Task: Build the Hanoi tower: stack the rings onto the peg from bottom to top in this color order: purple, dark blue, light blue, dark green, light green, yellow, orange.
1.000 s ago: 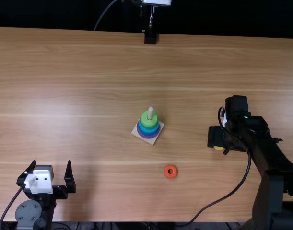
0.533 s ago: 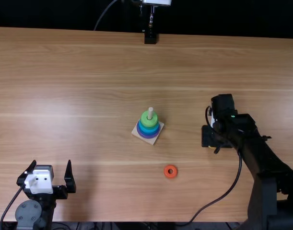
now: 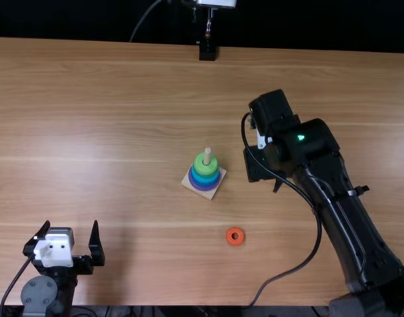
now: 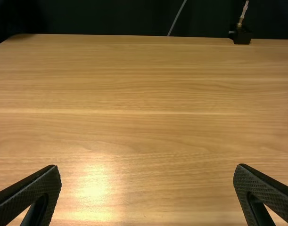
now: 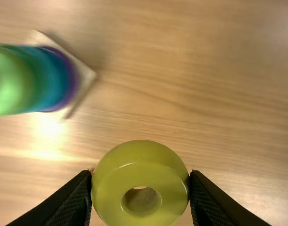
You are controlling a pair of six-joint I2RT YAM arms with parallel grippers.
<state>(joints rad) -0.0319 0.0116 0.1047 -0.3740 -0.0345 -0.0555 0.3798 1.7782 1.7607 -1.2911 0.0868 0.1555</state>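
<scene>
The peg base (image 3: 212, 190) stands mid-table with purple, blue and green rings stacked, light green (image 3: 203, 166) uppermost below the bare peg tip (image 3: 207, 154). Right of it in the top view is my right gripper (image 3: 260, 173). In the right wrist view, my right gripper (image 5: 141, 181) is shut on the yellow ring (image 5: 140, 162), with the light green ring (image 5: 9, 84) off to one side. An orange ring (image 3: 235, 236) lies flat on the table nearer the front. My left gripper (image 3: 71, 244) stands open at the front left; in its wrist view the left gripper (image 4: 147, 172) holds nothing.
The wooden table (image 3: 109, 119) spreads around the base. The right arm (image 3: 340, 205) reaches over the table's right side, its cable (image 3: 301, 264) looping near the orange ring. A small black stand (image 3: 207, 51) is at the far edge.
My right gripper has moved left and away from the near edge, closer to the stack, taking the yellow ring from its earlier spot. The left arm has kept still.
</scene>
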